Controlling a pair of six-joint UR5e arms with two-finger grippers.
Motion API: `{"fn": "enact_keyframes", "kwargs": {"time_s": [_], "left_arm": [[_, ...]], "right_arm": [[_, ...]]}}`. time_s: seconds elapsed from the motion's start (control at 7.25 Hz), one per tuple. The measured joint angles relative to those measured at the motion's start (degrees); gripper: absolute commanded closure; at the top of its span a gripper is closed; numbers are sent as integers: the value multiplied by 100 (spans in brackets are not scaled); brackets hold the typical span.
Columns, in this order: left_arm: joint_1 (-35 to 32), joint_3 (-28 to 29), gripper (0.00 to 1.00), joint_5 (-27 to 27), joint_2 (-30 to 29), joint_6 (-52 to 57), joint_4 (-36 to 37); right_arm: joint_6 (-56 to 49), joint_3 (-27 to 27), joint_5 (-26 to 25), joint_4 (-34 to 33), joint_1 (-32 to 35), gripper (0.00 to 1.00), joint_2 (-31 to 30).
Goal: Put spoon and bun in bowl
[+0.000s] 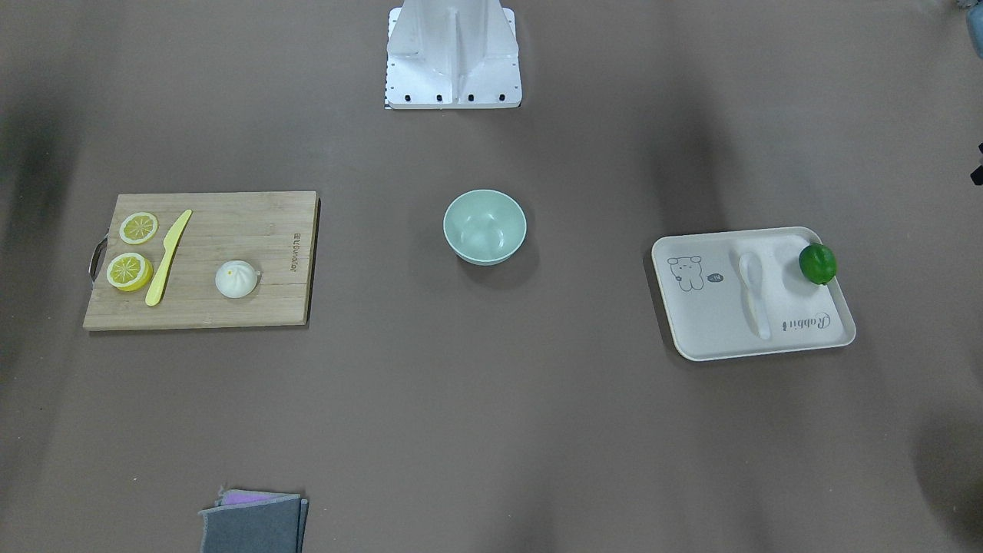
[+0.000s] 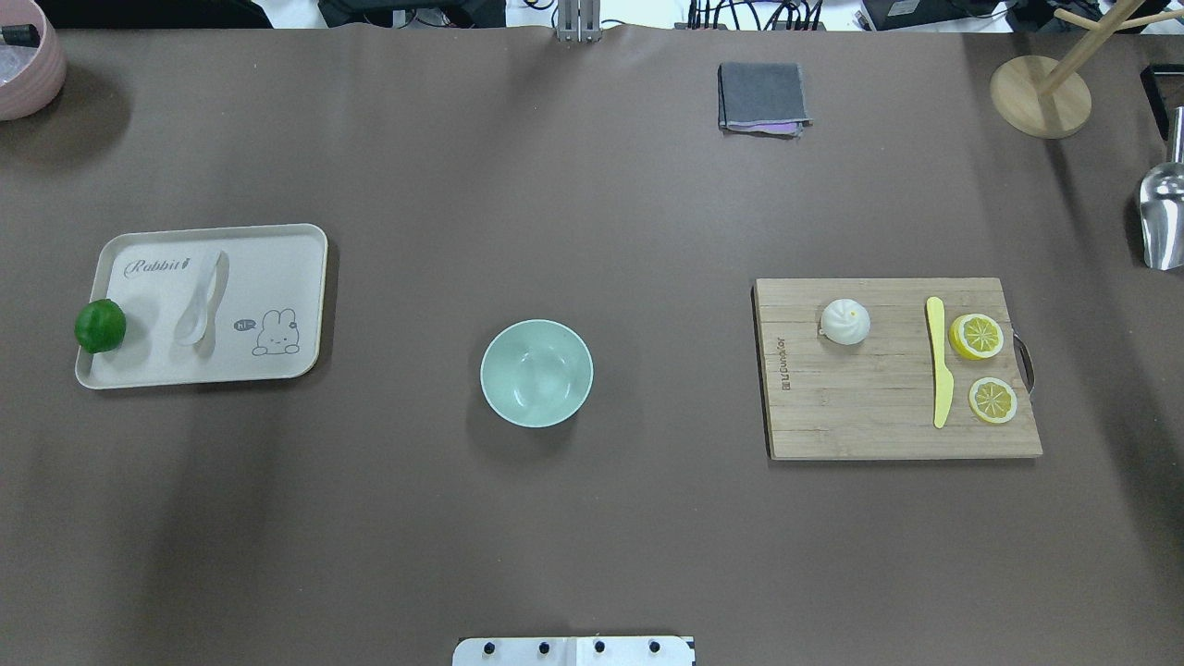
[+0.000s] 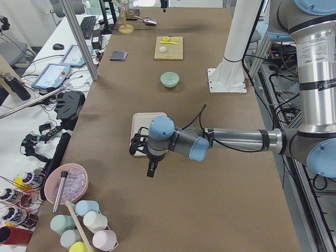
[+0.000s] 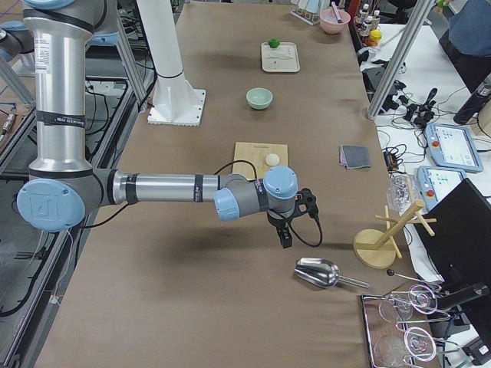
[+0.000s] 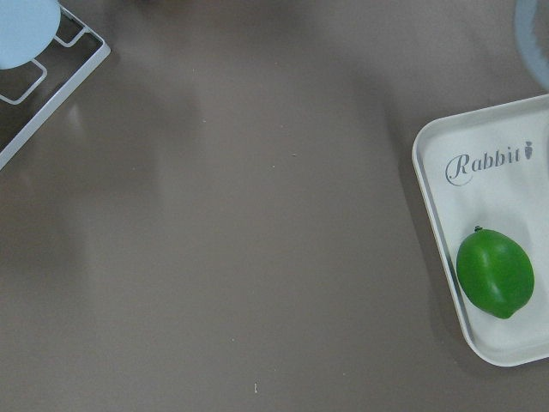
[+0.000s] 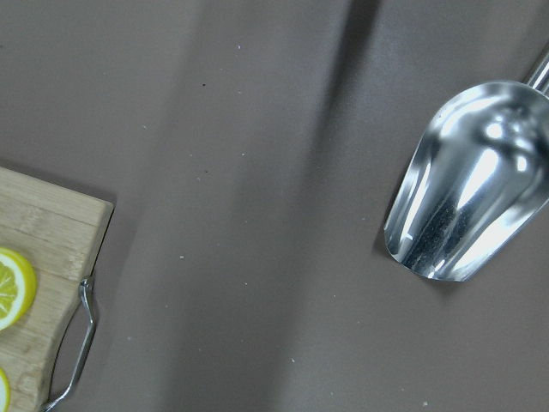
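The white spoon (image 2: 199, 301) lies on the cream rabbit tray (image 2: 277, 268), left of the mint-green bowl (image 2: 536, 373). The bowl is empty, in the middle of the table. The white bun (image 2: 844, 322) sits on the wooden cutting board (image 2: 869, 407), right of the bowl. My left gripper (image 3: 150, 170) shows in the exterior left view. It hangs over the table just outside the tray's outer end. My right gripper (image 4: 285, 239) shows in the exterior right view, between the board and a metal scoop (image 4: 318, 272). I cannot tell whether either is open or shut.
A green lime (image 2: 100, 326) sits at the tray's outer edge. A yellow knife (image 2: 940, 370) and two lemon slices (image 2: 977, 336) lie on the board. A folded grey cloth (image 2: 761, 97), a wooden stand (image 2: 1041, 92) and a pink bowl (image 2: 23, 55) stand along the far side.
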Motion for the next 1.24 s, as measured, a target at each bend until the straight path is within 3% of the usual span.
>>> {"fn": "enact_keyframes", "kwargs": {"time_s": [1.24], "left_arm": [[23,-92,2,-75,-6,-2,-261]], "right_arm": [[3,59,-168,172,-140,0,5]]}}
